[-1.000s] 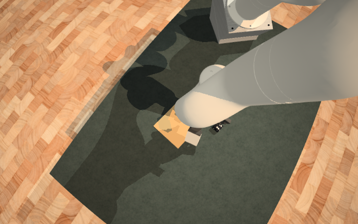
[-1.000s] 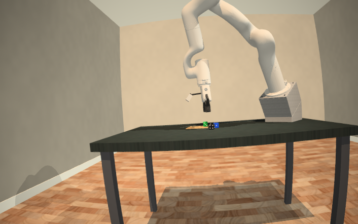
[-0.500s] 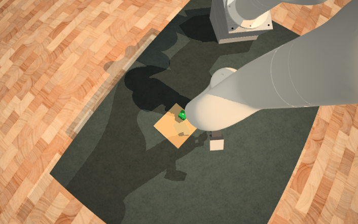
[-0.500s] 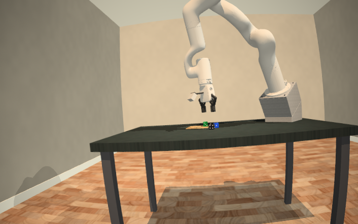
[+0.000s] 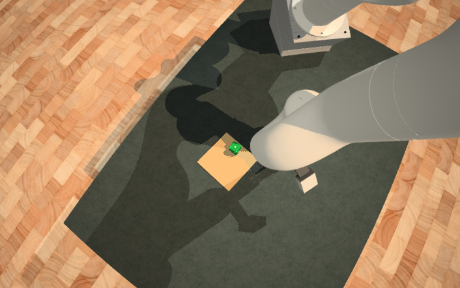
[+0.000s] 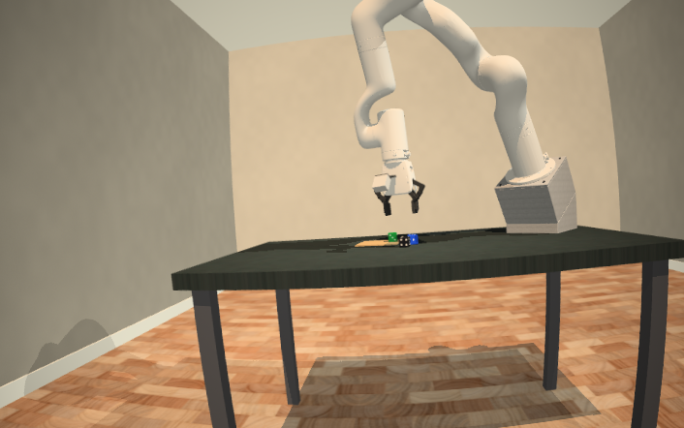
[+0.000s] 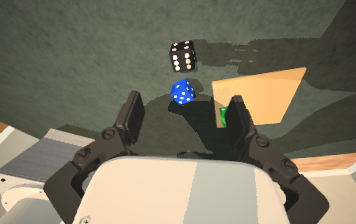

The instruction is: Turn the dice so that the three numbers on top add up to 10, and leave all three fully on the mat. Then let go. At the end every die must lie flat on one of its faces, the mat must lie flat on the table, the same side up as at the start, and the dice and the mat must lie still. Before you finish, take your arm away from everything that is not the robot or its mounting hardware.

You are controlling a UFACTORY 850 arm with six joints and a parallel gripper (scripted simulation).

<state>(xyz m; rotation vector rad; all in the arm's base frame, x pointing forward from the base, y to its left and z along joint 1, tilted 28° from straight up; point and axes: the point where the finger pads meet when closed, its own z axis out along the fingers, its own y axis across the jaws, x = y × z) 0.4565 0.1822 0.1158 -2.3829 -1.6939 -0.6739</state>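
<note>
An orange mat (image 5: 227,163) lies flat on the dark table; it also shows in the wrist view (image 7: 257,95) and as a thin strip in the side view (image 6: 373,243). A green die (image 5: 234,148) sits on the mat near its far corner, one pip up; in the wrist view (image 7: 223,116) my right finger half hides it. A blue die (image 7: 182,91) (image 6: 413,238) and a black die (image 7: 183,55) (image 6: 403,241) lie on the table off the mat, also seen from the side, blue and black. My gripper (image 6: 400,202) hangs open and empty well above the dice; it also shows in the wrist view (image 7: 184,117).
The arm's base block (image 6: 537,198) stands at the back right of the table (image 6: 428,257). In the overhead view the arm (image 5: 339,125) hides the blue and black dice.
</note>
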